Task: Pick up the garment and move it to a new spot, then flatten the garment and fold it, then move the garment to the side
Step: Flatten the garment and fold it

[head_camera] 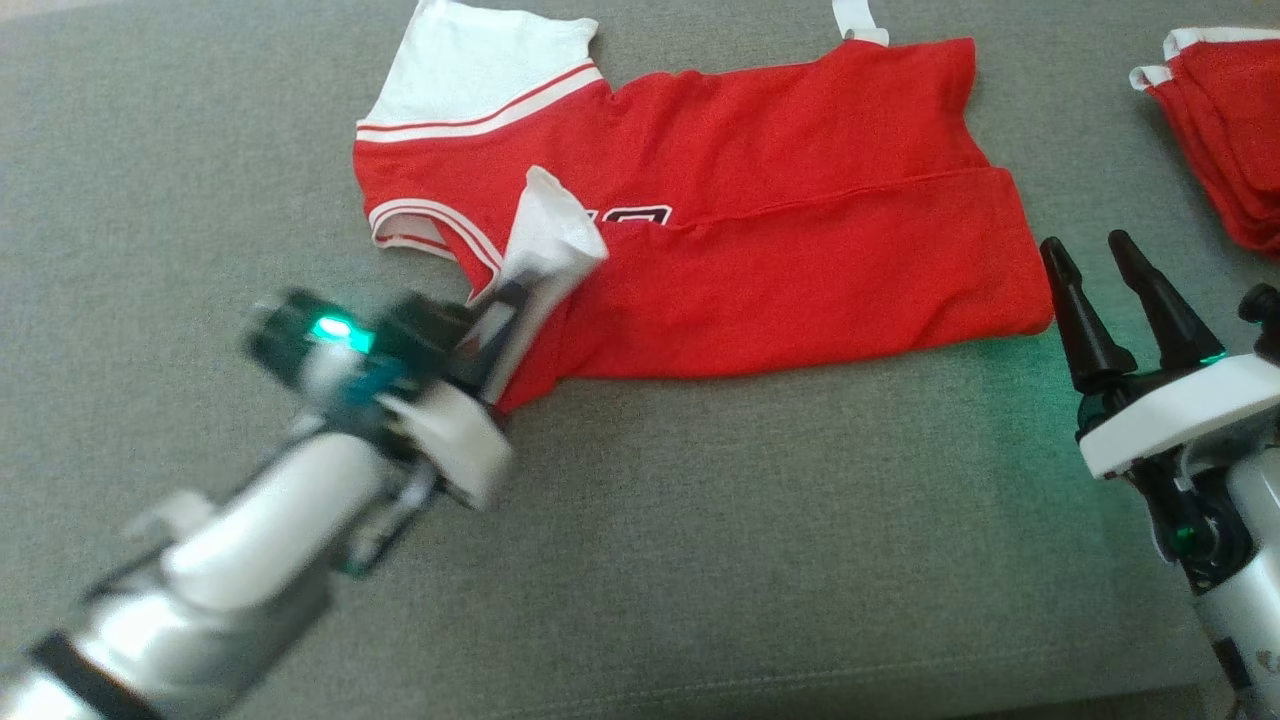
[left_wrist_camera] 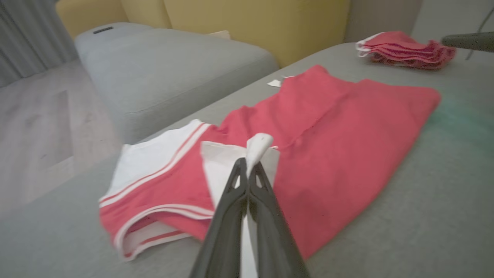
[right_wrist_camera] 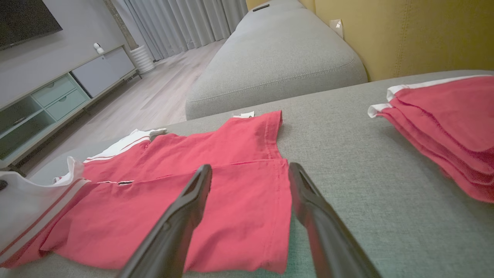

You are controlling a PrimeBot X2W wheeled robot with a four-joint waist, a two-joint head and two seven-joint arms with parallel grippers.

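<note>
A red garment (head_camera: 780, 200) with white sleeves and white trim lies partly folded on the grey cushion (head_camera: 700, 520). My left gripper (head_camera: 505, 305) is at its lower left corner, shut on a white sleeve (head_camera: 555, 230) that it lifts off the fabric. The left wrist view has the closed fingertips (left_wrist_camera: 247, 164) pinching that sleeve (left_wrist_camera: 259, 143) above the garment (left_wrist_camera: 339, 127). My right gripper (head_camera: 1090, 250) stands open just past the garment's right edge with nothing between its fingers. In the right wrist view this gripper (right_wrist_camera: 250, 170) points at the garment's hem (right_wrist_camera: 247, 200).
A stack of folded red garments (head_camera: 1225, 130) lies at the far right of the cushion (right_wrist_camera: 444, 119). Beyond the cushion are another grey sofa section (right_wrist_camera: 278, 58), a yellow backrest (left_wrist_camera: 251, 23), wood floor (right_wrist_camera: 154, 96) and a low cabinet (right_wrist_camera: 58, 96).
</note>
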